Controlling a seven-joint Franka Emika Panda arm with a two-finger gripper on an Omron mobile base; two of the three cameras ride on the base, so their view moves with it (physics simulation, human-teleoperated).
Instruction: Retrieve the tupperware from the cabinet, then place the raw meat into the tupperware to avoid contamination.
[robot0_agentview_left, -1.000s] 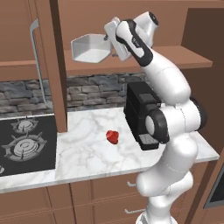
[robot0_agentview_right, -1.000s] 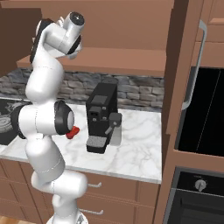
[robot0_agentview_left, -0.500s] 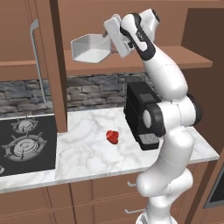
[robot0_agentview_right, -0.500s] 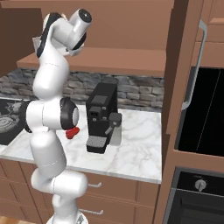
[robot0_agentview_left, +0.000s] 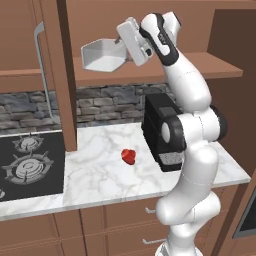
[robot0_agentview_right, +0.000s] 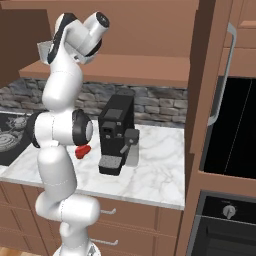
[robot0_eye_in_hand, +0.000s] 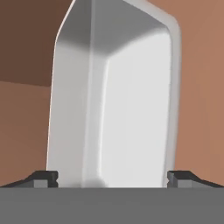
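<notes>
Straddling the tupperware (robot0_agentview_left: 102, 55) on the cabinet (robot0_agentview_left: 210, 65) shelf, fingers (robot0_eye_in_hand: 43, 178) are spread wide, ungrasped; raw meat (robot0_agentview_left: 129, 156) is left on the table (robot0_agentview_left: 100, 175).

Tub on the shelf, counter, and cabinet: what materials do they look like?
Tub: looks like white, slightly glossy plastic, with soft shading and rounded corners.
Counter: looks like polished marble, white with grey veining.
Cabinet: looks like matte brown wood, though flat colour leaves laminate possible.
</notes>
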